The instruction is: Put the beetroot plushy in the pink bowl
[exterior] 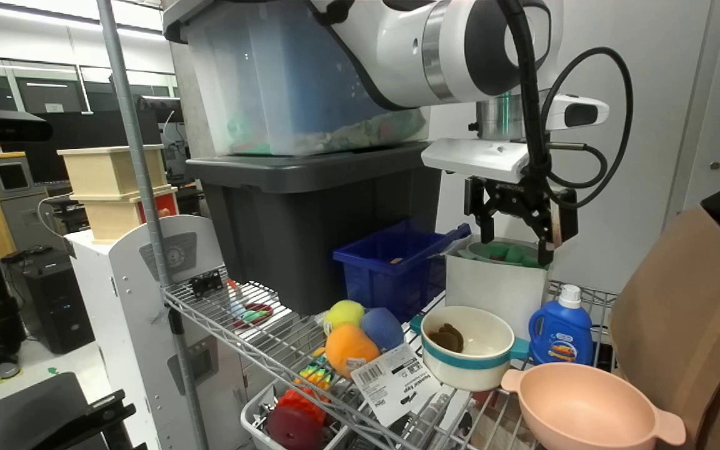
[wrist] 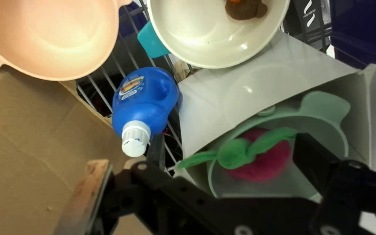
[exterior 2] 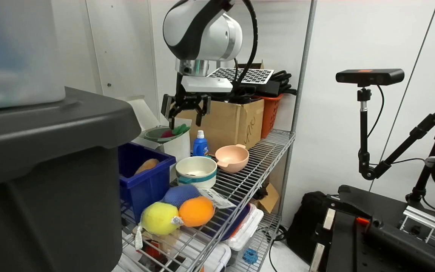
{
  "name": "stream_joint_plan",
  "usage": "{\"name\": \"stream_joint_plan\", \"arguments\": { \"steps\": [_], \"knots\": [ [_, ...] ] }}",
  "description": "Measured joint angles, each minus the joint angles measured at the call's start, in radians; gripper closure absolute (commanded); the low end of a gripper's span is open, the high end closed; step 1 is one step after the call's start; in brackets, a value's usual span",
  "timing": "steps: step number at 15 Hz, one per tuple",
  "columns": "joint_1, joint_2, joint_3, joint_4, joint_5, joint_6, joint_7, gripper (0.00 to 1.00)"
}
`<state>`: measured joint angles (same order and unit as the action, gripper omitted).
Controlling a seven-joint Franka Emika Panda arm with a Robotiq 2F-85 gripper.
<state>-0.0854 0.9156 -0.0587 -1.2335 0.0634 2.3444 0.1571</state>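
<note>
- The beetroot plushy [wrist: 263, 164] sits in a green bowl [wrist: 325, 126], its leaves lying over the magenta body and reaching toward 9 and 2 o'clock in the wrist view.
- The green bowl stands inside a white box [wrist: 230, 98], so a slow, straight descent seems best.
- Above them hangs the gripper [exterior 2: 185, 124], jaws spread wide and holding nothing.
- Nudging it toward 3 o'clock first looks wise: its 9 o'clock side could catch the box wall (a slightly narrower spread may help).
- The grip should take the soft body, not the leaves alone.
- The pink bowl [wrist: 54, 39] lies at 10 o'clock, beyond a blue bottle [wrist: 142, 98] in the same direction; lifting clear of box and bottle, then lowering before release, should land it cleanly.
</note>
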Motion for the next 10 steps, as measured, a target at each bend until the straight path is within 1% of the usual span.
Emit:
{"name": "stream_joint_plan", "arguments": {
  "steps": [8,10],
  "knots": [
    [-0.002,0.058,-0.001,0.051,0.000,-0.015,-0.001,0.88],
    [-0.004,0.063,-0.001,0.067,0.000,-0.029,-0.001,1.00]
  ]
}}
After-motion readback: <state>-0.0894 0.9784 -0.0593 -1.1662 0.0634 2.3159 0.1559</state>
